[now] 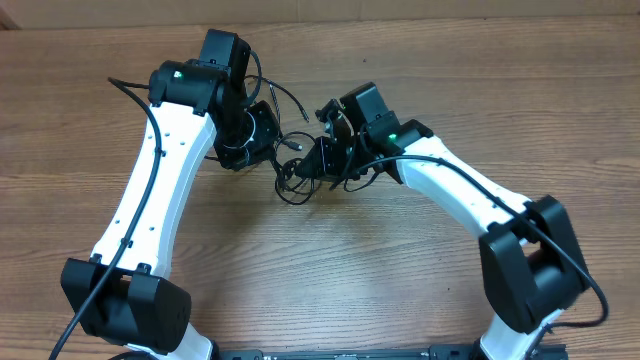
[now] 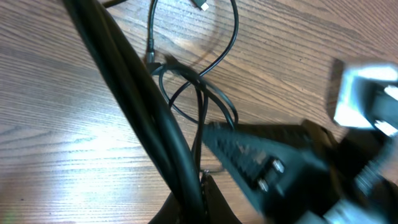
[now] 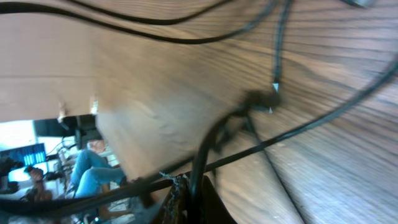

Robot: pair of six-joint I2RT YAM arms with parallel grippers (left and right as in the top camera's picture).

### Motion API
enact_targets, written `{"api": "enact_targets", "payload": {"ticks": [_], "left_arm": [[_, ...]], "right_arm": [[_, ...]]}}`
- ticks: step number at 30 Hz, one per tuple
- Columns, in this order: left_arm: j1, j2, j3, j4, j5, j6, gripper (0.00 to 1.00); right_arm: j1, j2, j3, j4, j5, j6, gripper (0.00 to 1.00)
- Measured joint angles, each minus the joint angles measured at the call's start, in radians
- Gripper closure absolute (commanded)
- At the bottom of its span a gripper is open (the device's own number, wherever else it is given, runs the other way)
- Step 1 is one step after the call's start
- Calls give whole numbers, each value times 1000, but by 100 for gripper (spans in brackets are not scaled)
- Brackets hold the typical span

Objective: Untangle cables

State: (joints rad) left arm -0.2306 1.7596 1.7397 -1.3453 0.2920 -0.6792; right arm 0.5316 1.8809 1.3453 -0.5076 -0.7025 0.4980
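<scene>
- Black cables (image 1: 293,182) hang bunched above the wooden bench (image 1: 350,270), near its middle, between the two arms and touching both end effectors
- left end effector (image 1: 268,138) is closed, its fingers together on one strand that runs close past its wrist camera; right end effector (image 1: 325,160) is likewise closed, clamped on a strand that leads up to a small knot (image 3: 258,99)
- done, as I judge it: both grips are taken, and some strands in the right wrist view look drawn taut
- left to do: the knot is not open; loops (image 2: 200,87) cross one another in the left wrist view, with one plug (image 2: 202,5) lying free beyond them; the cords are not yet separated, so most of the work remains
</scene>
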Motion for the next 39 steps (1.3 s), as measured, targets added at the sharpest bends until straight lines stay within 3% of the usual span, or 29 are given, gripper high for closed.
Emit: {"api": "enact_targets", "payload": {"ticks": [14, 20, 22, 26, 30, 31, 39], "left_arm": [[0, 0, -44, 11, 0, -3, 96], [0, 0, -45, 10, 0, -3, 96], [0, 0, -45, 10, -1, -3, 95], [0, 0, -45, 10, -14, -3, 96], [0, 0, -45, 10, -21, -3, 95], [0, 0, -45, 10, -23, -2, 96], [0, 0, -45, 10, -24, -3, 95]], "right_arm": [[7, -185, 0, 24, -55, 3, 96], [5, -194, 0, -74, 16, 3, 96], [5, -194, 0, -116, 51, 3, 88], [1, -194, 0, -188, 120, 10, 61], [-1, -194, 0, -238, 181, 2, 44], [-1, -194, 0, -251, 194, -1, 36], [-1, -195, 0, -314, 290, -2, 26]]}}
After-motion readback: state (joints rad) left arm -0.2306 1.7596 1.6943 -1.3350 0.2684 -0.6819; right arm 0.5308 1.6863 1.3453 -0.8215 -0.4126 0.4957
